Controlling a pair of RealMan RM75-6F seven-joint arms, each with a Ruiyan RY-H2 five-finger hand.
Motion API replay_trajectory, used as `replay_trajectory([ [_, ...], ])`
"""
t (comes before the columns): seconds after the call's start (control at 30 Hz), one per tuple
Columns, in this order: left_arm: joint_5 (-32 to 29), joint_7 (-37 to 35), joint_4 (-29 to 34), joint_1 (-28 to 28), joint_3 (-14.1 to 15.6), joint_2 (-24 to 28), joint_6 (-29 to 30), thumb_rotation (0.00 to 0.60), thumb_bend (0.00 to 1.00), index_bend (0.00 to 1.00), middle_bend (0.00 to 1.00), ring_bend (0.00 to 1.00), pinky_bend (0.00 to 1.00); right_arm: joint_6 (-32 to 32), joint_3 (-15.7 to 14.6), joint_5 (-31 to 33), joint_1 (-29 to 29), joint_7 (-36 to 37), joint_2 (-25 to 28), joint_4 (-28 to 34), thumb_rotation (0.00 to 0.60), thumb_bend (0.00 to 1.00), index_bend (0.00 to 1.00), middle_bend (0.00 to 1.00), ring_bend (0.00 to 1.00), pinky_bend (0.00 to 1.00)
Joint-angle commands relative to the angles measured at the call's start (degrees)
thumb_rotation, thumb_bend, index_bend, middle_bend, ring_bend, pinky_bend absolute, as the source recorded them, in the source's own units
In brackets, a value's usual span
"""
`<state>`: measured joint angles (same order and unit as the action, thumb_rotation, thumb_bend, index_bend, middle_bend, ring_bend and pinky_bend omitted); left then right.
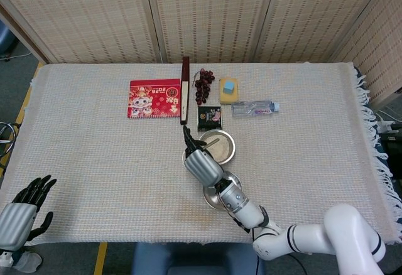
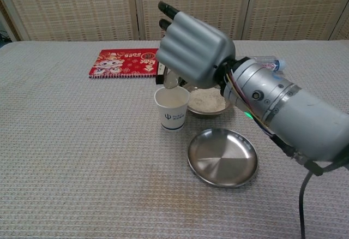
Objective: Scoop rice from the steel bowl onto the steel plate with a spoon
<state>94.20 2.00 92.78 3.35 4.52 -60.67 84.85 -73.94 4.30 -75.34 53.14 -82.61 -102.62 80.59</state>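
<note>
The right hand (image 2: 193,48) hangs above a paper cup (image 2: 172,109), back toward the chest camera — its fingers grip the spoon. Behind the cup sits the bowl (image 2: 207,101) of rice. The empty plate (image 2: 222,157) lies nearer. The left hand (image 1: 22,209) hovers above the table's edge, fingers apart.

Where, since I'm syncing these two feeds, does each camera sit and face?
Head view: high above the near edge, looking steeply down on the cloth-covered table; shows the right robot hand and arm, plus the left robot hand bottom-left.
Chest view: low at the near edge, looking across toward the woven screens; shows only the right robot hand and forearm.
Shared: the round steel plate, steel bowl of rice, white paper cup.
</note>
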Motion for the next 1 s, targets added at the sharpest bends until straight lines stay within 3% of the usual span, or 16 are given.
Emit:
replay_trajectory([
  [0.03,0.1,0.0,0.0,-0.1,0.0,0.0,0.1,0.6,0.48,0.0,0.0,0.0,0.19,-5.9,2.5,-1.5,-5.1,13.5,3.3,4.9,0.6,0.35,0.85,0.57,0.16,0.05],
  [0.2,0.2,0.6,0.2,-0.1,0.1,-0.1,0.1,0.6,0.48,0.0,0.0,0.0,0.19,-8.0,2.1,-0.9,-11.5,34.6,6.8,8.0,0.6,0.36,0.84,0.57,0.16,0.05],
  [0.3,0.2,0.8,0.2,-0.2,0.0,-0.2,0.1,0.6,0.47,0.0,0.0,0.0,0.19,-4.7,-0.2,1.1,-15.3,49.6,10.2,11.3,0.6,0.39,0.84,0.57,0.18,0.05],
  [0.4,-0.2,1.2,0.2,-0.1,-0.1,-0.3,-0.3,0.6,0.47,0.0,0.0,0.0,0.2,-4.4,-2.9,-1.3,-17.9,56.9,11.8,9.2,0.6,0.4,0.83,0.57,0.2,0.05],
  [0.53,-0.6,1.7,0.3,0.2,-0.1,-0.6,-1.0,0.6,0.47,0.0,0.0,0.0,0.2,-4.0,-5.5,-4.4,-19.8,60.1,11.3,6.1,0.6,0.4,0.81,0.57,0.2,0.05],
  [0.7,-0.8,2.4,0.4,0.2,-0.2,-0.8,-1.2,0.6,0.47,0.0,0.0,0.0,0.2,-0.9,-7.8,-7.1,-20.2,58.1,8.9,2.6,0.6,0.4,0.81,0.57,0.2,0.05],
  [1.0,-0.7,1.8,0.4,0.0,-0.2,-0.6,-0.7,0.6,0.48,0.0,0.0,0.0,0.2,3.8,-7.7,-8.6,-20.1,55.7,2.9,-3.3,0.6,0.4,0.8,0.57,0.2,0.05],
])
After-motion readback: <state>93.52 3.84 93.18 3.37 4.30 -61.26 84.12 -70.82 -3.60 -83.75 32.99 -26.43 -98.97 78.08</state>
